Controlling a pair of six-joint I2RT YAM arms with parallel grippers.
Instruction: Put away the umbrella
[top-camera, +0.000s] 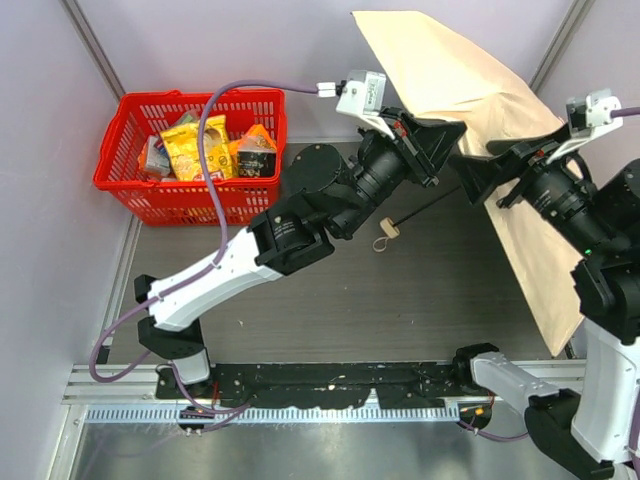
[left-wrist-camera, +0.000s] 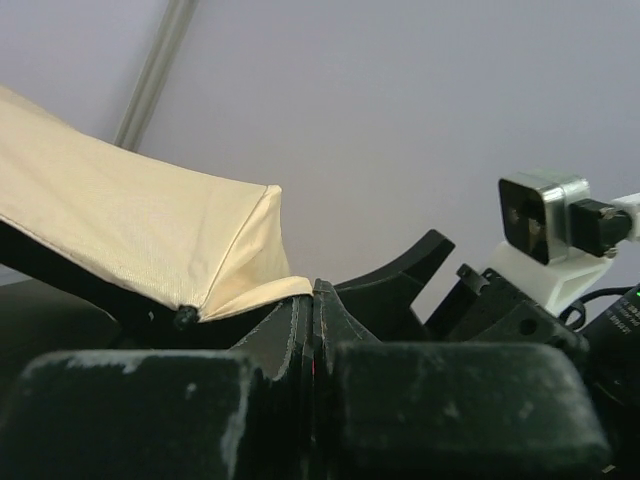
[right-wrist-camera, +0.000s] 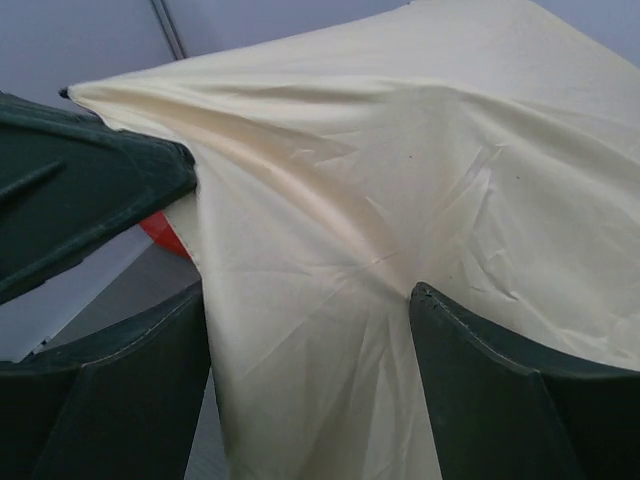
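Observation:
The umbrella (top-camera: 470, 80) stands open at the right, its beige canopy tilted up on edge. Its thin black shaft (top-camera: 430, 205) runs down to a pale knob with a cord loop (top-camera: 385, 235) on the table. My left gripper (top-camera: 448, 140) is shut, with a corner of the canopy edge (left-wrist-camera: 250, 290) pinched at its tips (left-wrist-camera: 315, 300). My right gripper (top-camera: 478, 180) is open just beside it. In the right wrist view the canopy (right-wrist-camera: 400, 180) hangs between the wide-apart fingers of the right gripper (right-wrist-camera: 305, 300).
A red basket (top-camera: 130, 185) holding snack packets (top-camera: 190, 150) stands at the back left of the dark table. Pale walls close in at the left and back. The right arm's camera mount (left-wrist-camera: 545, 215) shows close to my left gripper.

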